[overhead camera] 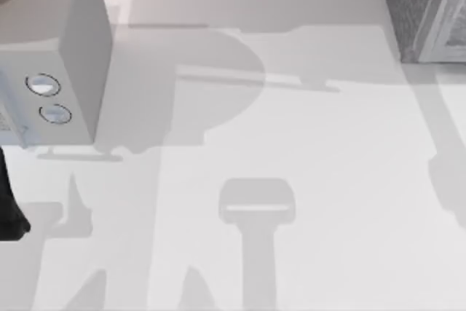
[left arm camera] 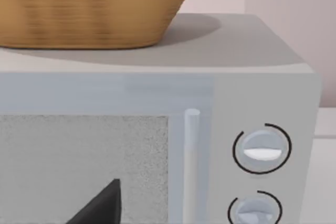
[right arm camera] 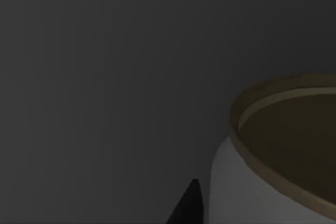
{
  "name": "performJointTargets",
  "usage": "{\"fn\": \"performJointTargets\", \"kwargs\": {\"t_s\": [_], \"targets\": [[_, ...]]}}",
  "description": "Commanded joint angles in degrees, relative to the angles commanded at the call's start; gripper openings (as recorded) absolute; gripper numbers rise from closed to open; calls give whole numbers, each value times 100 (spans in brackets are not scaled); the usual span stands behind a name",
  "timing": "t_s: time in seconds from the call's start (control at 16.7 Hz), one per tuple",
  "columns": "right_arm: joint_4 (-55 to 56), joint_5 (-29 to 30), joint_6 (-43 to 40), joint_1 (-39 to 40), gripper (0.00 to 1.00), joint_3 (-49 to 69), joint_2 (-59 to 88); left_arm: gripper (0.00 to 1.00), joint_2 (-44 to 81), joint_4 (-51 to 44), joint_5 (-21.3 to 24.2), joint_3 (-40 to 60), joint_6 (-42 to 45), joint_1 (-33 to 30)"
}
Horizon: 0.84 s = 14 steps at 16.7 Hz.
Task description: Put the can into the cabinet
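The can (right arm camera: 273, 182) is white with a dull gold rim and recessed top. It stands upright close to the right wrist camera, in dark surroundings. A dark part of my right gripper (right arm camera: 186, 205) rises just beside the can's side. The grey speckled cabinet (overhead camera: 426, 9) stands at the table's far right corner in the top view. My left arm (overhead camera: 10, 209) is at the table's left edge, with a dark part of its gripper (left arm camera: 100, 205) in front of the microwave door.
A light grey microwave (overhead camera: 69, 56) with two round knobs (left arm camera: 261, 148) and a vertical door handle (left arm camera: 191, 161) fills the far left. A woven basket (left arm camera: 89, 9) sits on top of it. The white table (overhead camera: 306, 143) stretches between microwave and cabinet.
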Motion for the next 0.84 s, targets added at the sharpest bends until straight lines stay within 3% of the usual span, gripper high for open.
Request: {"fn": "performJointTargets", "kwargs": {"t_s": [0.48, 0.84], "targets": [[0, 0, 0, 0, 98, 0, 0, 100, 0, 0, 0, 0, 0, 0], [0, 0, 0, 0, 100, 0, 0, 100, 0, 0, 0, 0, 0, 0]]}}
